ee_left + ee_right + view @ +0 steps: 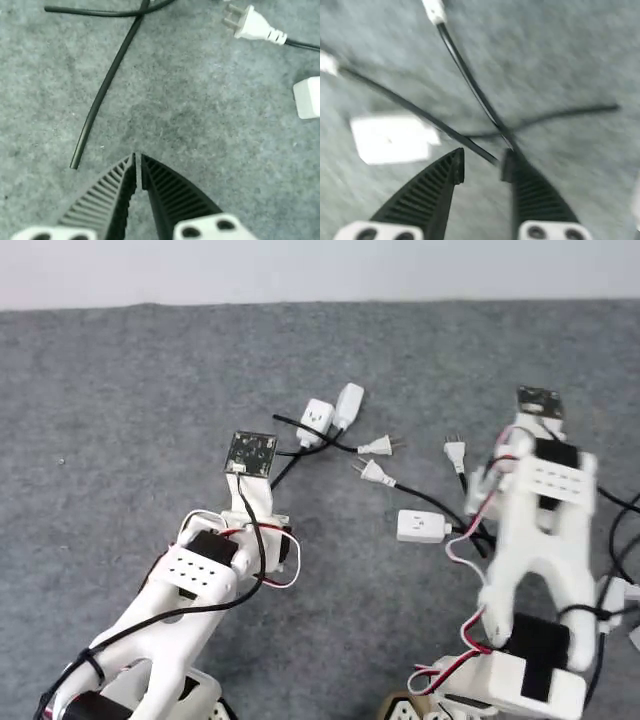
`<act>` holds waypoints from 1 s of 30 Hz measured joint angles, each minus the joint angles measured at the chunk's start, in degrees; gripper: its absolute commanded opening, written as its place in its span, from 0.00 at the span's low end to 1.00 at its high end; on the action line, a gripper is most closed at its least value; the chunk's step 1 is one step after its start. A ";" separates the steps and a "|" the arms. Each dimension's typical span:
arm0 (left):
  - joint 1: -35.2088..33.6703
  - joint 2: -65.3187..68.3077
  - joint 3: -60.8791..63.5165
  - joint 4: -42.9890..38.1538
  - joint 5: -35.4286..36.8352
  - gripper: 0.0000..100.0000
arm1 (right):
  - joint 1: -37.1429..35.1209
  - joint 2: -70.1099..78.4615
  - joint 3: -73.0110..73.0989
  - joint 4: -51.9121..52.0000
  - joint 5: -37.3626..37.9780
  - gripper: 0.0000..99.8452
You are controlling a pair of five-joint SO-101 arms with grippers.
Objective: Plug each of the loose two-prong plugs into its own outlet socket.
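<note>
Bench (pixel 120 420) was speckled grey, kinda felt-looking. Plugs (pixel 376 447) and outlet sockets (pixel 420 526) were white, cords (pixel 102 90) black. Arms (pixel 545 530) were white with black motors, fingers (pixel 170 192) ribbed black.

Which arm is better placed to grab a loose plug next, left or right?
Probably the right: the right hand is open over a plug's cable, with that plug just ahead and an outlet socket beside it. The left hand is shut over bare carpet.

You can read no text, number, label or sign here; any print is too small to make out.
</note>
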 measured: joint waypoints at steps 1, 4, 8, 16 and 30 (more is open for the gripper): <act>0.00 0.00 0.00 0.00 0.00 0.02 | -1.58 0.97 0.18 -1.85 -1.85 0.19; 0.00 0.00 0.00 0.00 0.00 0.02 | -4.31 4.84 0.26 -5.36 -5.27 0.19; 0.00 0.00 0.00 0.00 0.00 0.02 | -8.00 10.29 0.18 -7.65 -7.47 0.19; 0.00 0.00 0.00 0.00 0.00 0.02 | -11.69 23.12 -9.76 -4.31 -7.82 0.19; 0.00 0.00 0.00 0.00 -0.35 0.02 | -12.22 20.75 -9.76 1.32 -5.45 0.01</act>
